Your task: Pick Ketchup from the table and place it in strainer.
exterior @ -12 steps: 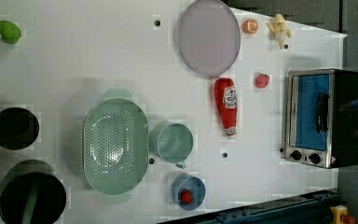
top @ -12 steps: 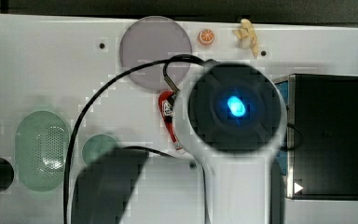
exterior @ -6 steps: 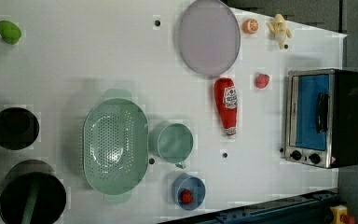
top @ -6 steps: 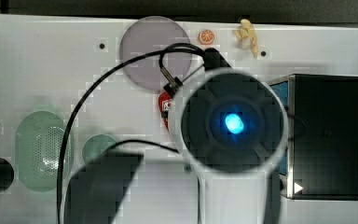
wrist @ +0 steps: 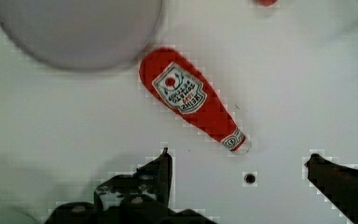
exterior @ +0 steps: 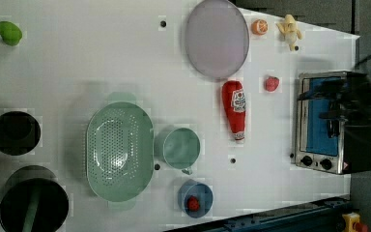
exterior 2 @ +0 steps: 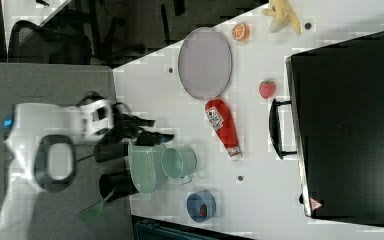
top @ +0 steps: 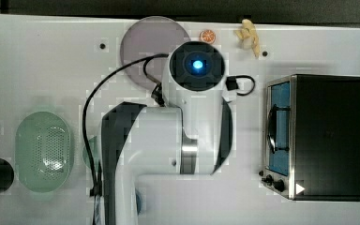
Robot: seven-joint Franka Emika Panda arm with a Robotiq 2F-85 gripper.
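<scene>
The Ketchup (wrist: 191,105), a red bottle with a white label, lies flat on the white table just below the purple plate (exterior: 216,37) in the left view. It also shows as Ketchup (exterior: 235,115) and Ketchup (exterior 2: 223,127). My gripper (wrist: 238,156) hangs above the table, open wide, with nothing between its fingers; the bottle's cap end lies just ahead of the gap. In the top view the arm (top: 197,108) covers the bottle. The mint-green strainer (exterior: 120,151) sits empty to the left view's left, beyond the green cup (exterior: 181,147); it shows again as strainer (top: 43,151).
A toaster oven (top: 316,136) stands at the top view's right. A strawberry (exterior: 271,83) lies near the bottle. A blue bowl (exterior: 195,198) with a small red thing in it sits near the cup. Black pots (exterior: 15,133) stand past the strainer.
In the top view the arm's head has moved up and left, toward the plate, and now covers the bottle. The arm has come into the left view's right edge. The bottle has not moved.
</scene>
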